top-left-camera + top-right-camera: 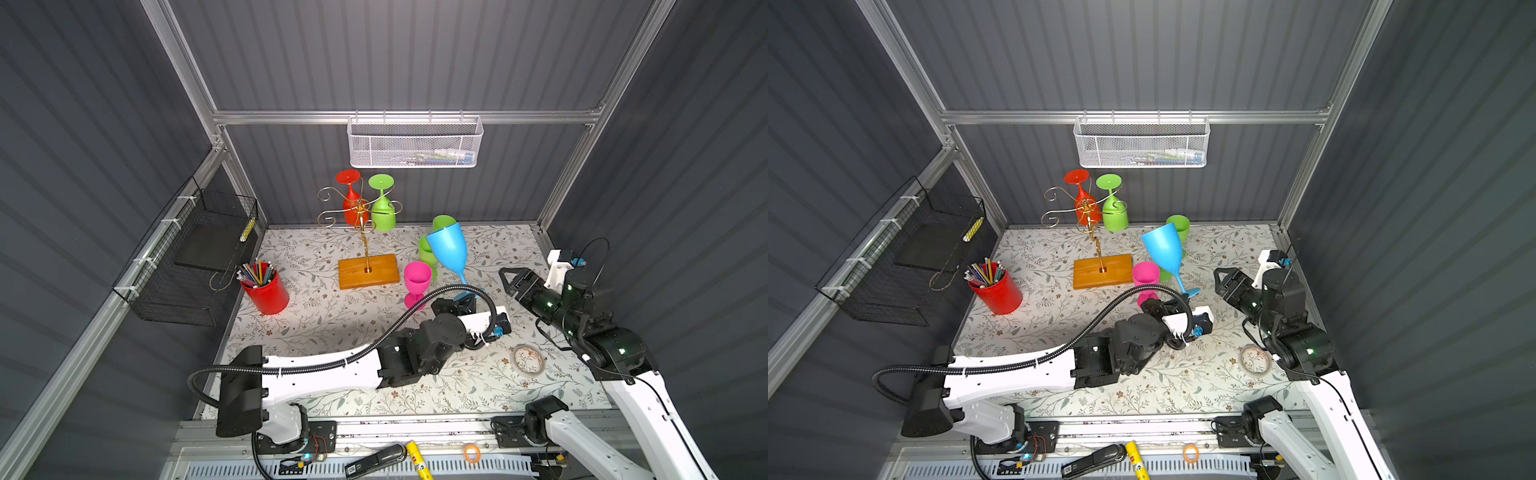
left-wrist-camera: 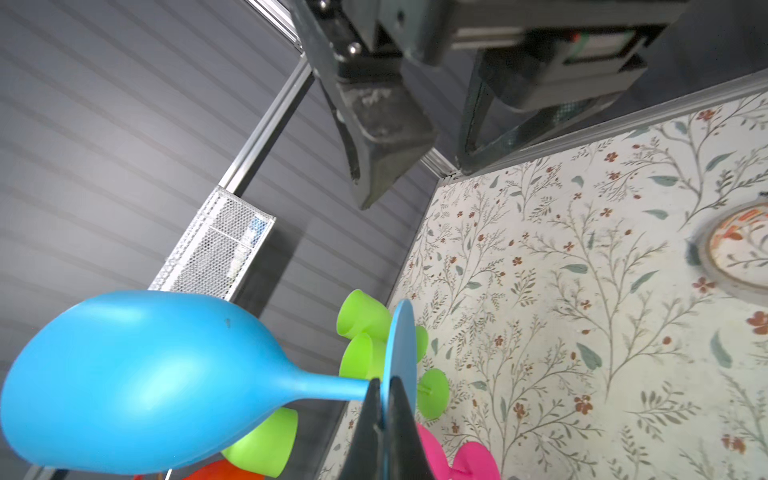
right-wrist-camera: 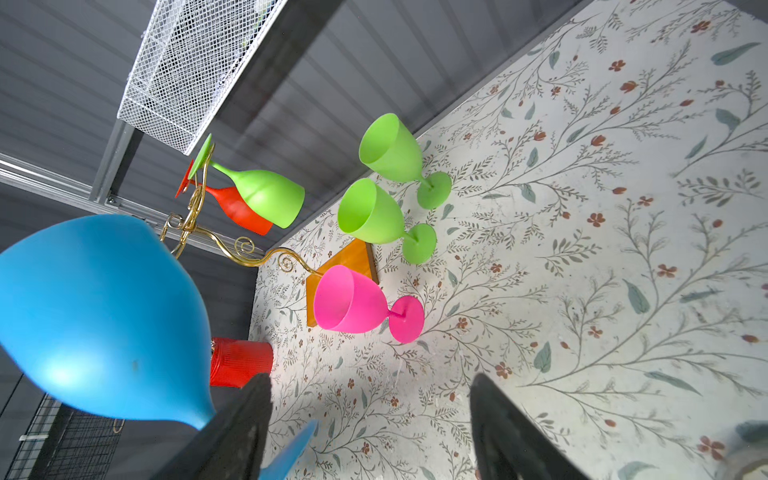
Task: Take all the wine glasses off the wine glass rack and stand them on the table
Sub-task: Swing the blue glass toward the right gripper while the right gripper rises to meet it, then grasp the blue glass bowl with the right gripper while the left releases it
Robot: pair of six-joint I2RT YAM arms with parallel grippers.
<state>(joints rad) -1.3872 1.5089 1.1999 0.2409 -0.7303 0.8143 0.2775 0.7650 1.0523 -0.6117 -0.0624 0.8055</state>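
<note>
The gold wire wine glass rack [image 1: 362, 216] stands on its wooden base [image 1: 368, 271] at the back, with a red wine glass [image 1: 351, 203] and a green wine glass [image 1: 383, 212] hanging upside down from it. My left gripper [image 2: 386, 415] is shut on the flat foot of a blue wine glass [image 1: 448, 249], which tilts in the air to the right of the rack. In a top view my right gripper [image 1: 509, 279] hovers open just right of that glass. Seen from the right wrist, the edge of the blue foot [image 3: 291, 449] sits near one finger of the right gripper [image 3: 370, 415].
Two green glasses [image 1: 443, 222] [image 1: 425, 254] and a pink glass [image 1: 417, 282] stand upright on the floral table behind the blue one. A red pencil cup [image 1: 266, 293], a black wire basket [image 1: 195, 257], a white mesh basket [image 1: 415, 143] and a tape roll [image 1: 527, 360] are around.
</note>
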